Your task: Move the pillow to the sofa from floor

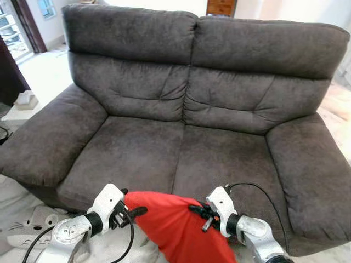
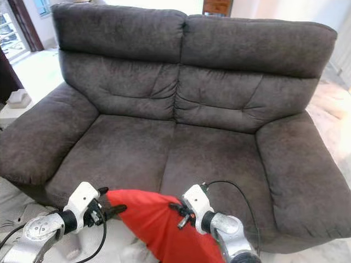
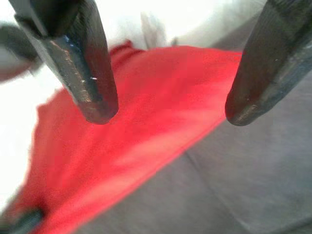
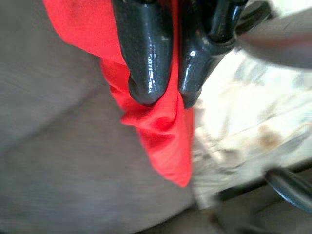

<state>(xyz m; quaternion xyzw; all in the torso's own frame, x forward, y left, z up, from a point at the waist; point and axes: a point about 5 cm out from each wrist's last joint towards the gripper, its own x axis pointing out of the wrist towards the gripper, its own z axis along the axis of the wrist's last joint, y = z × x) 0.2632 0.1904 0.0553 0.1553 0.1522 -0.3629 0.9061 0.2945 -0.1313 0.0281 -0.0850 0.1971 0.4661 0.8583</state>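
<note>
**Red pillow held at the front edge of the sofa**

A red pillow [image 1: 173, 224] is seen low in the head views, raised between the two end effectors and lying just in front of the sofa's [image 1: 181, 104] seat cushions. Its upper edge overlaps the front of the seat, about at the seam between the two cushions; whether it rests on the seat cannot be told.

The right end effector [image 4: 165, 95] is clamped on the pillow: in the right wrist view its two black fingers [image 4: 146, 73] are pressed close together with a fold of red cloth pinched between them, and a corner of the fabric hangs beyond the tips over the grey upholstery. In the head views the same end effector is placed at the pillow's right upper edge.

The left end effector [image 3: 165, 114] is held with its fingers [image 3: 90, 83] well apart. In the left wrist view the red cloth lies beyond and between the two tips, with no fingertip shown pressing on it. In the head views it is placed just beside the pillow's left corner.

The sofa is a dark grey two-seater. A pale rug [image 1: 24, 224] with a cartoon face is seen on the floor at the lower left.
</note>
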